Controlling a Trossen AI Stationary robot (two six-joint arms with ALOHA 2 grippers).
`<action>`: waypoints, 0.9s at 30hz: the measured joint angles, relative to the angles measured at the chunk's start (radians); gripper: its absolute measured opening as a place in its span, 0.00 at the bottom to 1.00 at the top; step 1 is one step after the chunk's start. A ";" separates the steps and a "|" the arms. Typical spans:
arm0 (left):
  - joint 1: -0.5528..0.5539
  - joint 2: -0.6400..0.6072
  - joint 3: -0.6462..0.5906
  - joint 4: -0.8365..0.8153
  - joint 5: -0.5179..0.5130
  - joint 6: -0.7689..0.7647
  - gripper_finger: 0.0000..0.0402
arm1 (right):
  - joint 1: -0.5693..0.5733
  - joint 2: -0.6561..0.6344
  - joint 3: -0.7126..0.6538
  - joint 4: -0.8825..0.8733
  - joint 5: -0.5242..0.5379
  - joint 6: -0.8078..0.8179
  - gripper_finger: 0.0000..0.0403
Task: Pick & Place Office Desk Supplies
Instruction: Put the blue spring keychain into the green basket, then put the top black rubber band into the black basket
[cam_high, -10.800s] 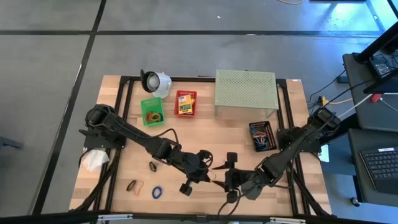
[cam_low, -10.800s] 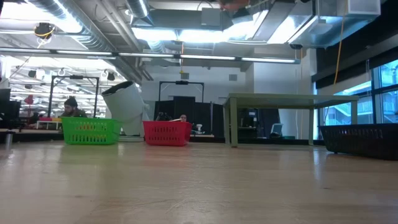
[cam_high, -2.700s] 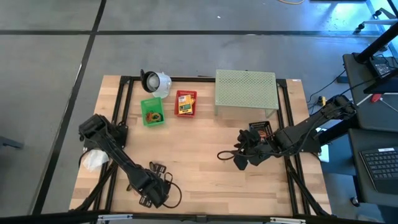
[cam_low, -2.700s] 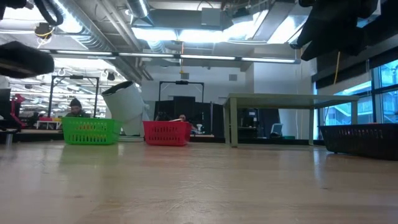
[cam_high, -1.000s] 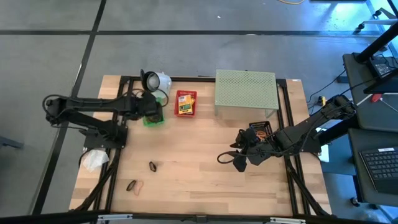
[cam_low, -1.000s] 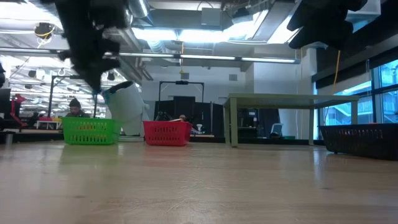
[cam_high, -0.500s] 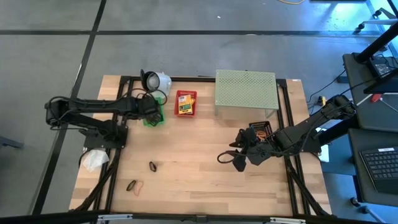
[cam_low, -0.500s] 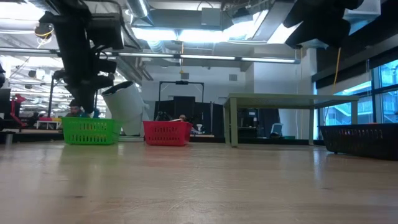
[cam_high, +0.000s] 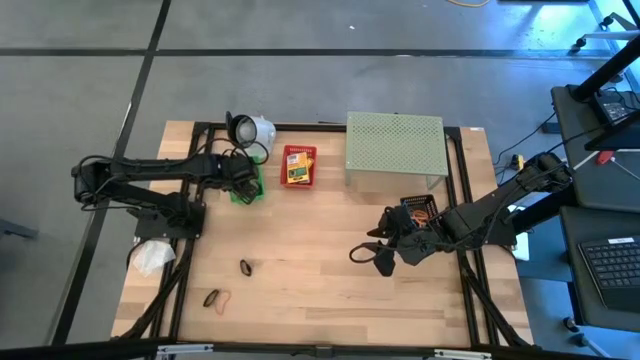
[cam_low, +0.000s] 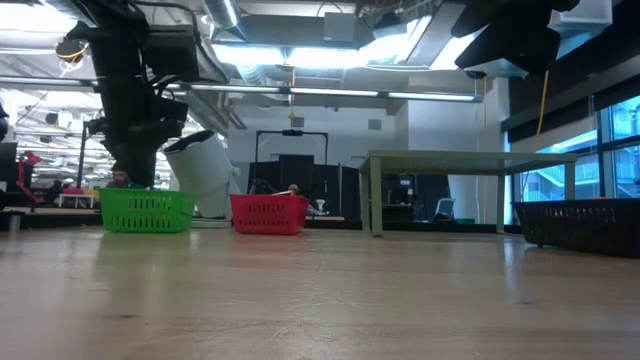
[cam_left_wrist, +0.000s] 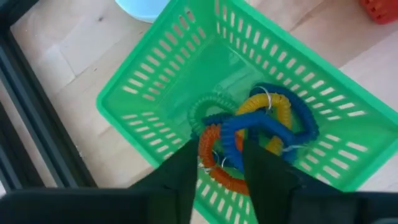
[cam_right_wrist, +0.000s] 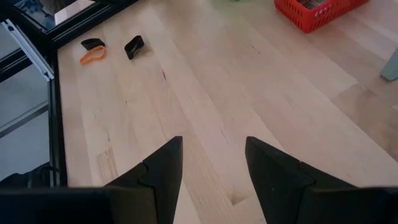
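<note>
Left gripper hangs over the green basket, fingers apart with nothing pinched between them. Below lies a tangle of coil loops: blue, yellow, orange and a green one on the basket floor. Right gripper waits above bare wood near the black bin, jaws apart, empty.

Risks, as I judge them: a coil may cling to a finger on withdrawal and be dragged back out; a low fingertip could catch the basket's slotted wall and shift it.

Loops left on the table: black loop, dark loop beside an orange one, probably touching. Red basket holds crayon boxes; the white round object crowds the green basket's far side.
</note>
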 joint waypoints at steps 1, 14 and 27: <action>0.000 0.000 0.003 -0.001 -0.001 0.008 0.32 | 0.000 0.000 0.000 0.000 0.000 -0.002 0.44; -0.020 0.000 0.136 -0.069 0.170 0.243 0.47 | 0.000 0.000 0.000 0.000 -0.004 -0.006 0.44; -0.460 -0.011 0.198 -0.126 0.283 0.406 0.40 | 0.000 0.000 0.000 0.000 -0.027 -0.003 0.44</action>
